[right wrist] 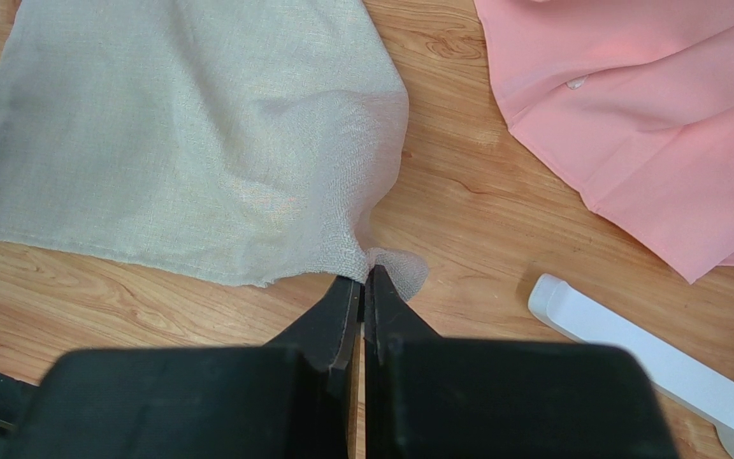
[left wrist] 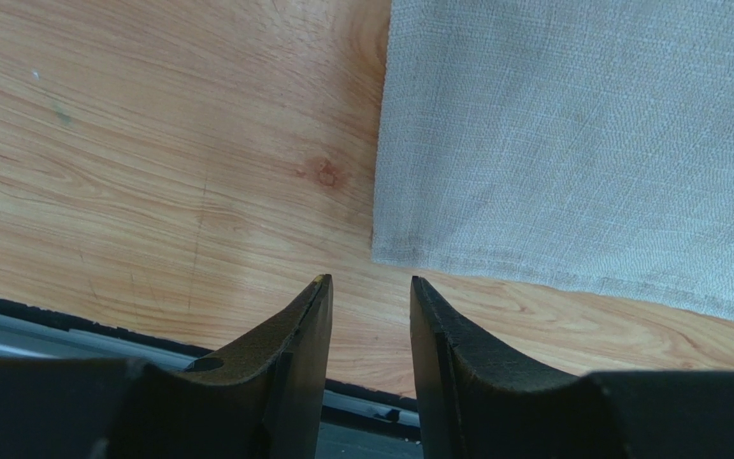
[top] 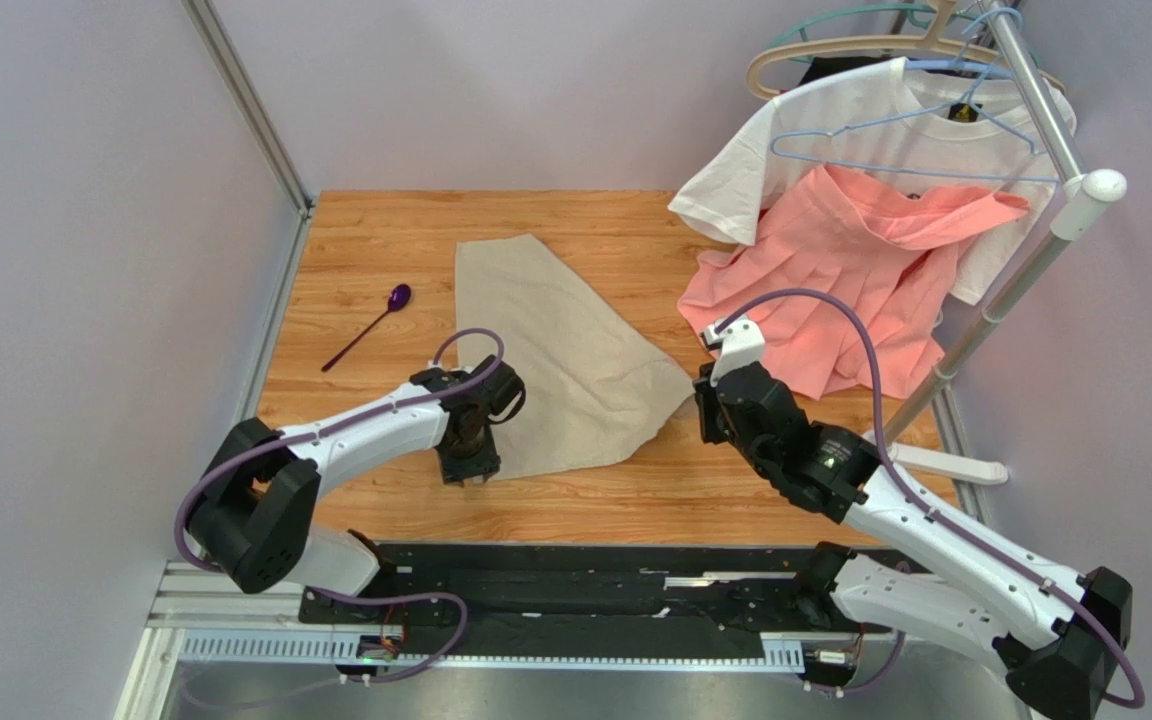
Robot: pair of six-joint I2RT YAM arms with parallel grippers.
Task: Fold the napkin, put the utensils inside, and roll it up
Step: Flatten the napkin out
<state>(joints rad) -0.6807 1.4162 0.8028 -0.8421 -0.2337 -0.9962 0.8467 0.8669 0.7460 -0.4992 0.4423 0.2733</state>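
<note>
Right now your right gripper [right wrist: 362,279] has its jaws pressed together on a corner of the napkin [top: 560,353]. In the right wrist view a small tuft of beige cloth pokes out just beside the tips, and the fabric puckers toward the pinch. The rest of the napkin lies on the wooden surface [top: 372,233], roughly midway between your two arms.

Your left gripper [left wrist: 369,283] sits over bare wood just off the napkin's near left corner. Its jaws stand apart with nothing between them. In the left wrist view the corner of the cloth lies a little beyond the fingers [left wrist: 289,349] and straight ahead of the gap between them, not touching them.

You will find the purple spoon [top: 364,330] on the wood to the left of the napkin, well apart from it and from both grippers. It lies on a slant with its glossy oval head at the far end.

On the far right, a salmon-pink garment [top: 838,285] spreads onto the surface near the napkin without touching it. A white T-shirt [top: 838,128] hangs above it on a metal rack [top: 1056,233], and the rack's white foot [right wrist: 629,349] rests just right of your right gripper.
</note>
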